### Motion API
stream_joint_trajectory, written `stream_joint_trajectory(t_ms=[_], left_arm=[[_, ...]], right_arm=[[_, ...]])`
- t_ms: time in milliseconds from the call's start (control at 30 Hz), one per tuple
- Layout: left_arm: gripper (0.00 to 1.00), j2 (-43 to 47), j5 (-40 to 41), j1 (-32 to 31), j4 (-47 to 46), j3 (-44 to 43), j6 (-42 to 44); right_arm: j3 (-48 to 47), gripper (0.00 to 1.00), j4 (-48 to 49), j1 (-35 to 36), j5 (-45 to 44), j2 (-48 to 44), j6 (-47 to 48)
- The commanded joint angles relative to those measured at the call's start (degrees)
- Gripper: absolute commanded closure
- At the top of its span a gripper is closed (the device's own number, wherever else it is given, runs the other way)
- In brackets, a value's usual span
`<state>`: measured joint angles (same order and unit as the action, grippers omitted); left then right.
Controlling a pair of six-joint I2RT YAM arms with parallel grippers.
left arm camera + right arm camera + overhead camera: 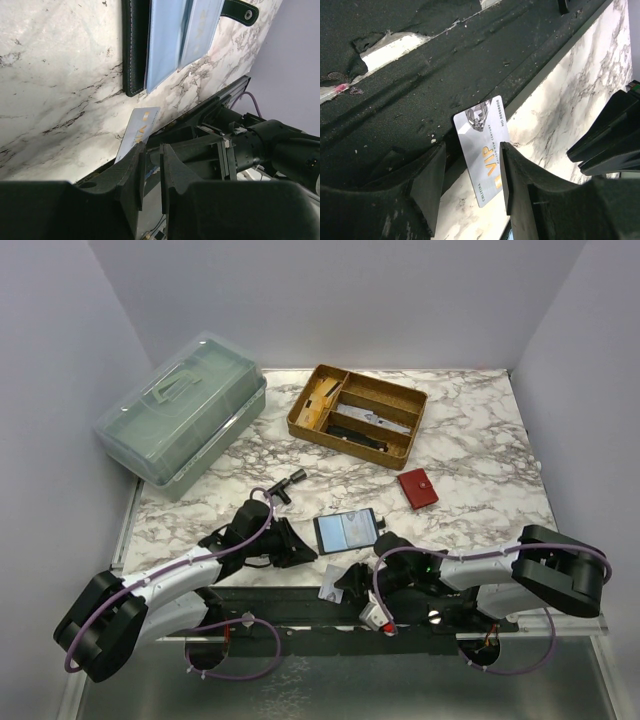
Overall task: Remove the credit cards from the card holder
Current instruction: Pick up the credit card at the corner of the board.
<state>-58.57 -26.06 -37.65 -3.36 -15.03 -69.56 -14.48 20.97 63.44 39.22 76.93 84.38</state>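
Observation:
The black card holder (345,531) lies open near the table's front edge, with a silver credit card inside one of its pale blue plastic sleeves. One loose silver credit card marked VIP (481,125) lies flat, overhanging the front edge (329,586). My right gripper (472,150) is open astride this card. Its right finger (512,170) touches the card's long edge, while the left finger stands apart from it. My left gripper (152,146) hovers just left of the holder (298,552). Its jaws stand a narrow gap apart, with nothing between them.
A small red wallet (417,488) lies right of the holder. A wooden divided tray (357,415) and a green lidded box (185,410) stand at the back. A small black object (284,486) lies behind the left arm. A dark frame (420,75) runs below the table's front edge.

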Motion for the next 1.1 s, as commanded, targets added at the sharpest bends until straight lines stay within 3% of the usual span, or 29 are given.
stream_joint_trajectory(t_ms=[0,333,1067], left_arm=[[0.77,-0.05,1.32,-0.41,-1.78,1.20,-1.43],[0.77,1.94,1.87,-0.41,-2.82,2.81,-2.54],[0.77,6.83,1.85,-0.34,-3.19,5.28,-3.85]], right_arm=[[1.62,0.50,6.40,1.34,-3.04,1.92,-1.41],[3.49,0.61,15.86,4.79,-9.23,4.43,-6.66],[0.35,0.84,17.75,6.19,-12.67,4.91,-12.74]])
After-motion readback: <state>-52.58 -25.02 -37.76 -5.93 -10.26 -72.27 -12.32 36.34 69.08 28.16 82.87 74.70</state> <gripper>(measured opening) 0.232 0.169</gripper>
